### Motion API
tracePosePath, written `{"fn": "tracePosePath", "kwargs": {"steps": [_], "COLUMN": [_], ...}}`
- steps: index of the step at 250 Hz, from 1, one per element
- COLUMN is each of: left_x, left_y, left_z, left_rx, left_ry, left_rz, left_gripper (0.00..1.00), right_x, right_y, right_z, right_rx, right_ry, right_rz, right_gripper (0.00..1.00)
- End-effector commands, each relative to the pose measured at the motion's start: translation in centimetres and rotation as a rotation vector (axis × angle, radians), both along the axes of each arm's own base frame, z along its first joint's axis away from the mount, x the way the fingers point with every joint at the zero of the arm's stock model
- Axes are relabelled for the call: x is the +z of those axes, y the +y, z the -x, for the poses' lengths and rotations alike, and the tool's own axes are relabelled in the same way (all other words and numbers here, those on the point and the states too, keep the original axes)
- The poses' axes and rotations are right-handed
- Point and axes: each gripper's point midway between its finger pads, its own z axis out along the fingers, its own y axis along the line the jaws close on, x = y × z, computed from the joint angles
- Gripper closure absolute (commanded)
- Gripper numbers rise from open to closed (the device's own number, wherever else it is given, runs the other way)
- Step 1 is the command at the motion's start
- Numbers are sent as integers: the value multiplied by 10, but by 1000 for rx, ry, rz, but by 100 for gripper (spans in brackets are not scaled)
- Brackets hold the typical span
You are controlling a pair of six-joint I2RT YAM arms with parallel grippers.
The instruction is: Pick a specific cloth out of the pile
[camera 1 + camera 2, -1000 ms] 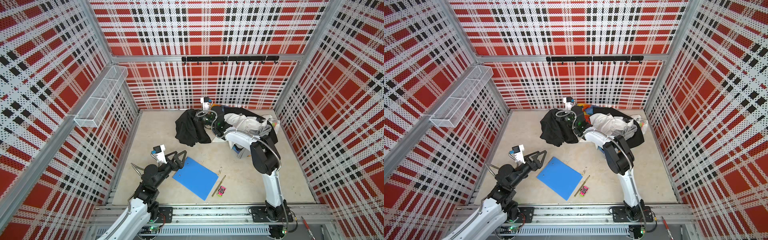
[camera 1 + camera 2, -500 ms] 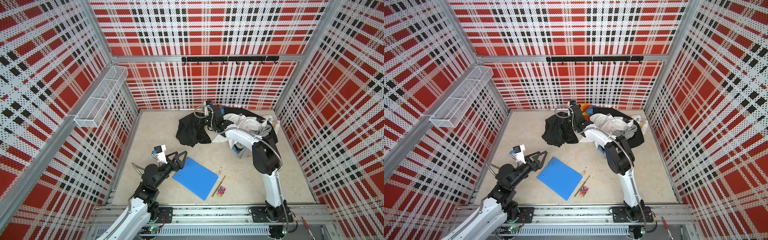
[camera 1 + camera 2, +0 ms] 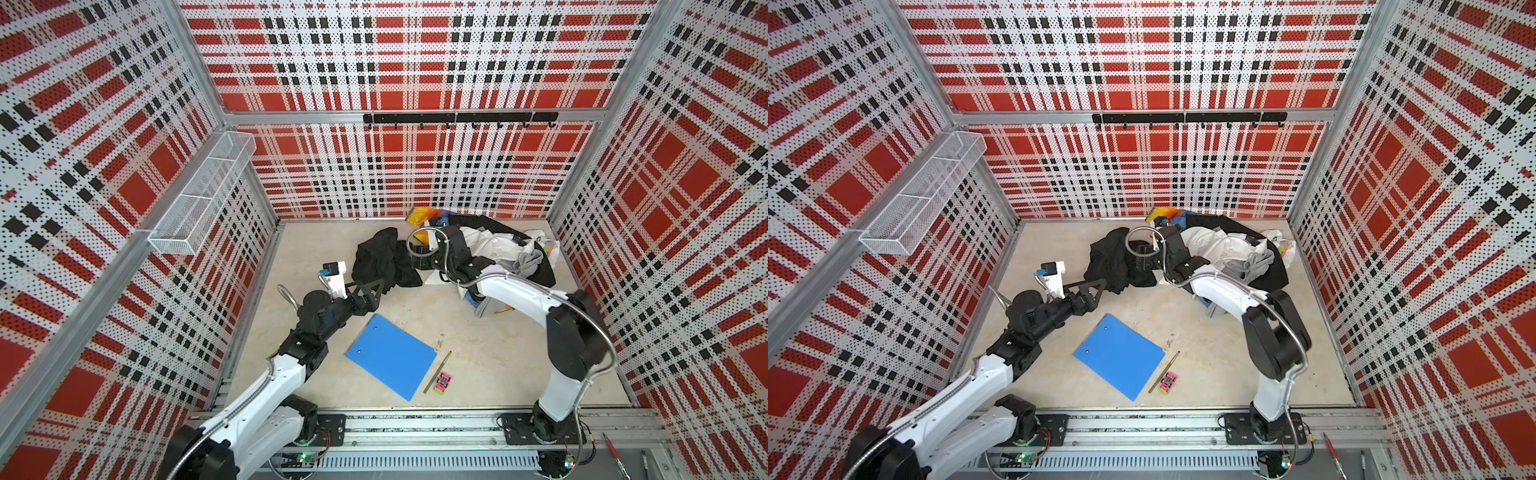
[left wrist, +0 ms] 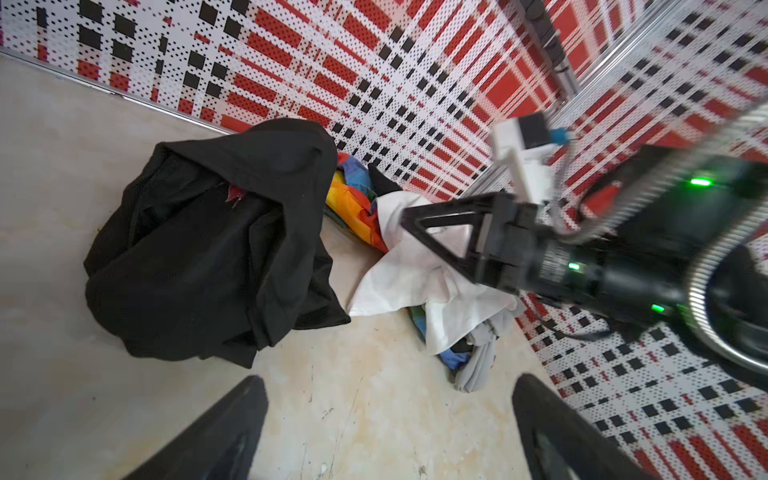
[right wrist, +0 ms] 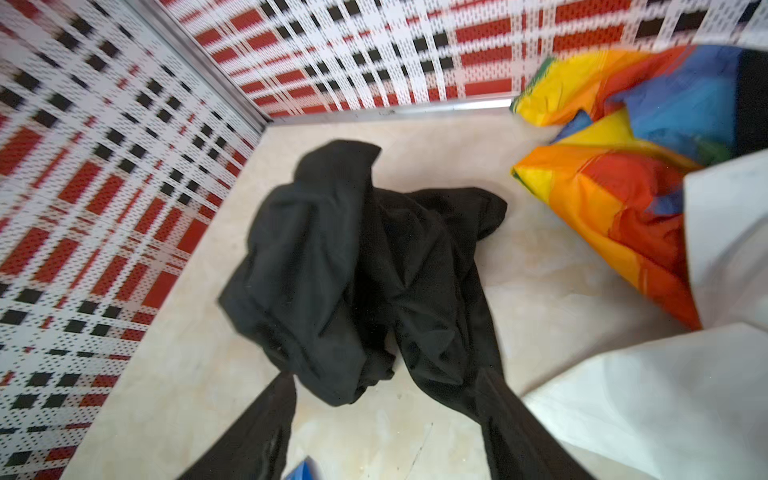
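The black cloth [image 3: 384, 259] [image 3: 1115, 264] lies crumpled on the floor, just left of the pile [image 3: 503, 249] [image 3: 1229, 253] of white, grey, black and colourful garments. A small red mark shows on the cloth [image 4: 208, 249] in the left wrist view. My right gripper [image 3: 415, 261] [image 3: 1144, 261] [image 5: 386, 376] hovers at the cloth's [image 5: 353, 270] right edge, open, with bare floor between its fingers. My left gripper [image 3: 370, 289] [image 3: 1090, 291] [image 4: 390, 380] stands open and empty over bare floor, short of the cloth's near edge.
A blue folder [image 3: 390, 357] lies on the floor near the front, with a pencil [image 3: 437, 372] and a pink toy car [image 3: 444, 382] beside it. A wire basket [image 3: 203, 195] hangs on the left wall. A hook rail [image 3: 457, 118] runs along the back wall.
My right gripper has opened and let go of the black cloth, which has dropped into a heap on the floor. The gripper has drawn back towards the pile. The left arm has moved towards the cloth.
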Motion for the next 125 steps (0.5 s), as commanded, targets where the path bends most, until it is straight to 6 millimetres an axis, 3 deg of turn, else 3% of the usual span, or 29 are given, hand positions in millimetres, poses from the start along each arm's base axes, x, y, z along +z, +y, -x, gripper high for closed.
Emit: {"fn": "tracePosePath", "kwargs": {"steps": [1,62,99,125], "left_x": [-7,-37,-66,-94], "left_y": [-2,0,-25,-49], "left_z": [-29,-109,-145,-163], "left_rx": [33,155,116,76], "left_ry": [35,177,222,259], "left_rz": [-137,-374,-444,-535], "left_gripper": [6,5,6,5], "right_x": [46,75,91,89], "right_y": [-9,-67,-90,-100], "right_z": [25,90,116,123], "right_rx": [55,8,-14,-30], "right_ry": [-145,-223,-265,-268], "right_rz": [-55,-67,-82,-63], "right_gripper": [22,0,0,0]}}
